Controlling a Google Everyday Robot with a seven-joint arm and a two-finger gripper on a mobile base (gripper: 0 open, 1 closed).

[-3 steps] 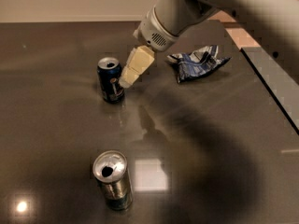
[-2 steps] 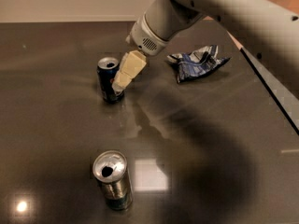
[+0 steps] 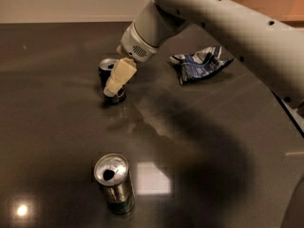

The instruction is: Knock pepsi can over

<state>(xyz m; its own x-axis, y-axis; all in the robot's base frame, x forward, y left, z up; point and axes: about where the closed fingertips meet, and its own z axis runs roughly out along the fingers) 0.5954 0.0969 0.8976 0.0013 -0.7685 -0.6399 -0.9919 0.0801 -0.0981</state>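
The pepsi can, dark blue with a silver top, stands upright at the back left of the dark table. My gripper reaches down from the upper right on a pale arm. Its cream fingers are wide open but overlap in this view, with no gap showing. They cross the can's right front side, with the tip low by its base. The gripper hides much of the can's right half and its logo. I cannot tell for sure whether it touches the can.
A silver-grey can with a teal band stands upright at the front. A crumpled blue-and-white foil snack bag lies at the back right. The table's right edge runs under the arm.
The gripper has moved left and down, from beside the pepsi can's right side to across its front. The can still stands in the same place.
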